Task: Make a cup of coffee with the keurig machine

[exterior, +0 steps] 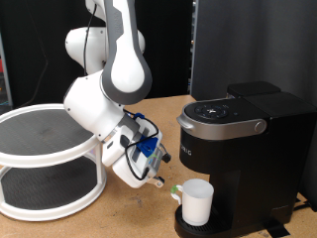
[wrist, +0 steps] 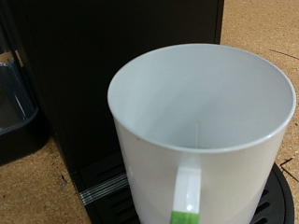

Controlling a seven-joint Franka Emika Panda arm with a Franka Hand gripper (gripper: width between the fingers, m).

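exterior view, cup (exterior: 196,201) upright, handle facing end effector (exterior: 161,180)

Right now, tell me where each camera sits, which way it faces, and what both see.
Exterior view: off the arm, facing the tabletop; shows the white arm, its pincer by the cup, the keurig and a round rack.
Wrist view: on the hand, looking into the empty cup against the keurig; no robot part shows.
Shared: cup on the drip tray, and keurig.
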